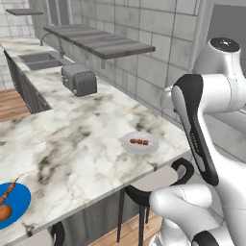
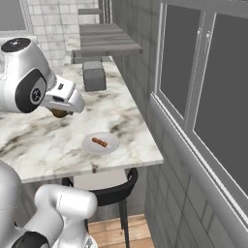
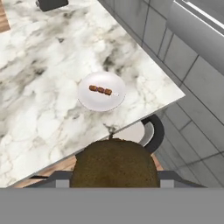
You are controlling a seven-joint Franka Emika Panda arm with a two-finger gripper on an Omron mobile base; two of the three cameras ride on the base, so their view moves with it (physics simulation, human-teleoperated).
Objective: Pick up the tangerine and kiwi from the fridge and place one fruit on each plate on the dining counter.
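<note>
Tiled kitchen wall behind a long dining counter [image 1: 81,144] of white veined marble in the left base view, with a toaster [image 1: 79,79] and sink [image 1: 41,60] further along; near the counter's end sits the pale plate [image 1: 140,142] carrying a small brown skewer, and at the lower left edge the blue plate [image 1: 14,202] already bearing the tangerine [image 1: 4,212]. From the right base view, the same pale plate [image 2: 100,143] lying close to the counter's near edge, a dark chair [image 2: 114,191] tucked beneath, and above the marble the gripper [image 2: 60,113], closed on the kiwi [image 2: 59,113], a brown ball peeping from under the white hand, up and to the left of the plate and well clear of the surface. Through the hand view, looking down: the kiwi [image 3: 114,164] large and brown between the fingertips at the bottom, clamped at a wide setting, the pale plate [image 3: 101,91] ahead and below, not yet under the fruit. Judged as the carry toward the second plate: best done by centring above the plate's bare part beside the skewer, descending low before releasing, since a round fruit dropped from height would likely roll off toward the nearby counter edge.
</note>
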